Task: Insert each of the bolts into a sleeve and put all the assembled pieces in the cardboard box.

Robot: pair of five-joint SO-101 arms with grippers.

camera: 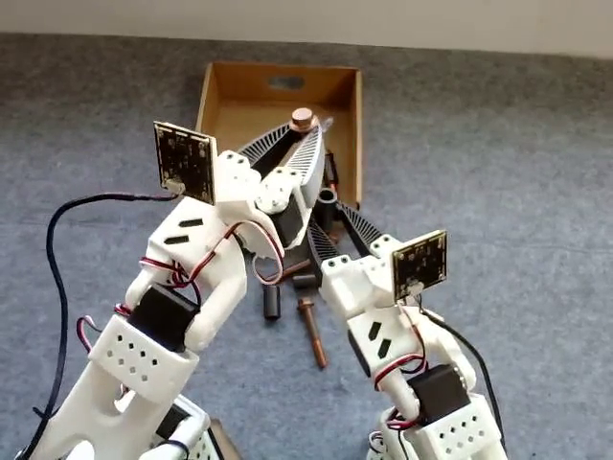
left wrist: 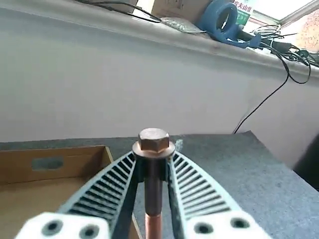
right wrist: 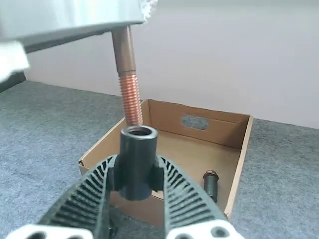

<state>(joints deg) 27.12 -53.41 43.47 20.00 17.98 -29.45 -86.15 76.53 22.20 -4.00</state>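
A: High view first. What's where?
B: Cardboard box (camera: 215, 105) sits by the table's far edge, mid-width. Left gripper (camera: 303, 134) hangs over the box, clamped on a bolt (camera: 303, 119), head up. Right gripper (camera: 329, 213) is just below it, closed round a sleeve (camera: 328, 197), mouth up. Nearer the table's front edge a loose bolt (camera: 311, 331) lies flat, with a loose sleeve (camera: 271, 300) just beside it.
A: Left wrist?
B: Ribbed fingers (left wrist: 112, 184) pinch the shank right under the hex head. It's copper-coloured metal: stiff, prob. smooth and a bit slick. I'd judge the flange under the head keeps it from sliding down through. Holding high leaves the thread free, which suits insertion.
A: Right wrist?
B: The sleeve is a dark rigid tube, light I'd guess, held mid-body w/ the mouth clear. The bolt's threaded tip is at the rim — can't tell if it's in the bore or just behind. One assembled piece (right wrist: 210, 184) lies in the box by a side wall.
A: Surface, room?
B: Grey carpet-like cover (camera: 498, 172) — soft and grippy, so round parts prob. won't roll far. Flat-lying ones sit low, though, so I'd take them across the middle. Behind is a plain white wall (left wrist: 149, 84) and a ledge w/ cables and a blue object (left wrist: 224, 20).
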